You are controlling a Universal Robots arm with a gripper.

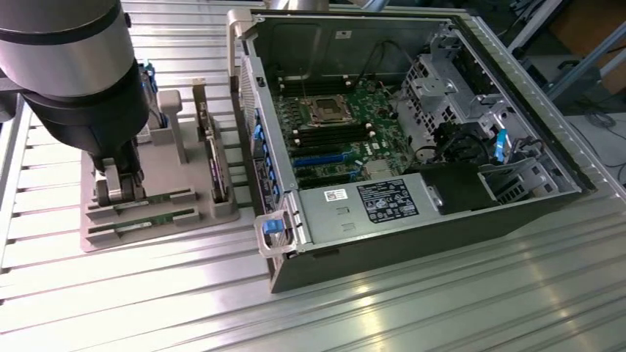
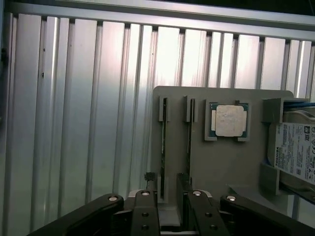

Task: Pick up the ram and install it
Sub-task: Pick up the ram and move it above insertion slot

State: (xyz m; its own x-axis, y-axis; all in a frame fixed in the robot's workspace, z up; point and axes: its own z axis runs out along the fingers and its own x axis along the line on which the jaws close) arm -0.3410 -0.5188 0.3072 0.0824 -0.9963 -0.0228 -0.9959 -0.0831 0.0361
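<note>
The gripper (image 1: pixel 117 192) is hanging low over the gray holder (image 2: pixel 221 167), beside the open computer (image 1: pixel 411 242). Its fingers (image 2: pixel 150 196) are standing apart. The ram (image 2: pixel 163 137) is standing on its edge in a slot between them. The fingers seem not to be touching it, but that is hard to see. A second stick (image 2: pixel 189 142) is sitting in the next slot.

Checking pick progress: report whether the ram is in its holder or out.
In: the ram stands on edge in the gray holder; the open tool holds nothing.
</note>
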